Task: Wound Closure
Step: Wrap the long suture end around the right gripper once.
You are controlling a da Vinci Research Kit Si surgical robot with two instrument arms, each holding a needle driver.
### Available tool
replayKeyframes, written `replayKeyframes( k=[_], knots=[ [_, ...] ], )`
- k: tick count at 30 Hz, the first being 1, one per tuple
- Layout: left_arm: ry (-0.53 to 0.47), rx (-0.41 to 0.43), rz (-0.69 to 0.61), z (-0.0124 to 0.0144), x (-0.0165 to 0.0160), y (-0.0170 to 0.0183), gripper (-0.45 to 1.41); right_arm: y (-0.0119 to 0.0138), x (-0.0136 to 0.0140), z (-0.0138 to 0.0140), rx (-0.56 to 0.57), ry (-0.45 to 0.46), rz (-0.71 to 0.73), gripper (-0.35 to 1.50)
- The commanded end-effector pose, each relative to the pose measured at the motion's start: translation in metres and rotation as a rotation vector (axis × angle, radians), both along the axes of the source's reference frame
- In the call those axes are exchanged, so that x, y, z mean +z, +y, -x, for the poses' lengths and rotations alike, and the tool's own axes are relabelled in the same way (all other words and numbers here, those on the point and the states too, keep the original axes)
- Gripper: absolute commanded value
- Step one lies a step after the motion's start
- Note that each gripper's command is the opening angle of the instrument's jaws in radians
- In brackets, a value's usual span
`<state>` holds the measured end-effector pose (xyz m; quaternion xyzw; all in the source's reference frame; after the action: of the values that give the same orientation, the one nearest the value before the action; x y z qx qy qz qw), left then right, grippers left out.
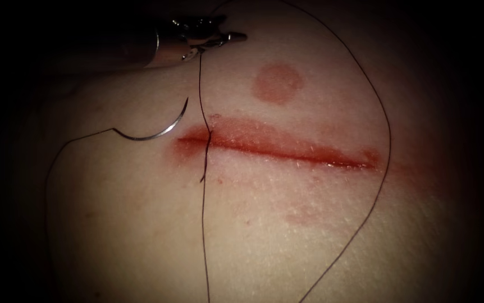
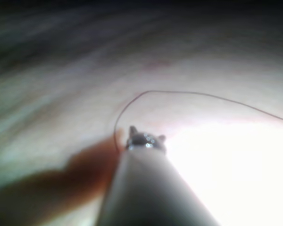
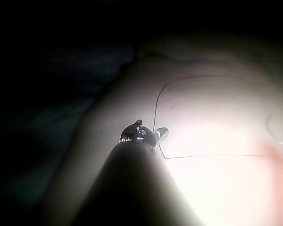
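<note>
The tissue (image 1: 287, 224) has a red cut (image 1: 287, 147) running left to right. The curved needle (image 1: 158, 130) lies free on the tissue's surface just left of the cut's left end, held by neither tool and not in the tissue. My left tool (image 1: 219, 39) reaches in from the upper left, its jaws open beside the thread (image 1: 200, 84). That strand drops taut to the stitch (image 1: 207, 143) at the cut's left end. The left tool (image 2: 145, 137) has thread (image 2: 198, 93) curving off beside it. Thread (image 3: 207, 155) also passes close by my right tool (image 3: 148, 132).
A long loop of thread (image 1: 387, 129) arcs over the tissue past the cut's right end. Another strand (image 1: 205, 247) runs down from the stitch. Thread from the needle's tail (image 1: 62, 154) trails off left. A round red mark (image 1: 277, 83) sits above the cut.
</note>
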<state>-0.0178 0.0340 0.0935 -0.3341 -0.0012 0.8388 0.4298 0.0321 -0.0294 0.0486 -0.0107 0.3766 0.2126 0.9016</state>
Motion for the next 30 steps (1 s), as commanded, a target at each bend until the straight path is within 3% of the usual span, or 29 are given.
replayKeyframes(
  k=[1,14,22,26,28,29,30],
  knots=[
    [-0.003,0.003,0.001,0.0004,0.0005,0.0003,0.50,-0.0004,0.0006,-0.0007,-0.002,0.004,-0.008,1.36],
    [-0.005,0.004,0.000,0.0002,0.0005,0.0003,0.50,0.0001,0.0008,-0.0009,0.003,0.001,-0.010,1.35],
    [-0.005,0.004,0.000,0.0002,0.0005,0.0003,0.50,0.0019,-0.0006,-0.0014,0.005,-0.098,0.051,1.35],
    [-0.005,0.004,0.000,0.0002,0.0005,0.0003,0.50,0.0027,-0.0001,-0.0010,-0.006,-0.049,0.041,1.33],
    [-0.066,0.042,0.003,0.0000,0.0004,-0.0001,0.48,0.0025,0.0004,-0.0009,-0.006,-0.050,0.045,1.35],
    [-0.143,0.054,0.028,0.0002,0.0003,-0.0007,0.45,0.0022,0.0007,-0.0010,-0.004,-0.050,0.043,1.35],
    [-0.148,0.048,0.043,0.0004,0.0002,-0.0008,0.45,0.0018,0.0010,-0.0011,-0.003,-0.048,0.041,1.35]
  ],
)
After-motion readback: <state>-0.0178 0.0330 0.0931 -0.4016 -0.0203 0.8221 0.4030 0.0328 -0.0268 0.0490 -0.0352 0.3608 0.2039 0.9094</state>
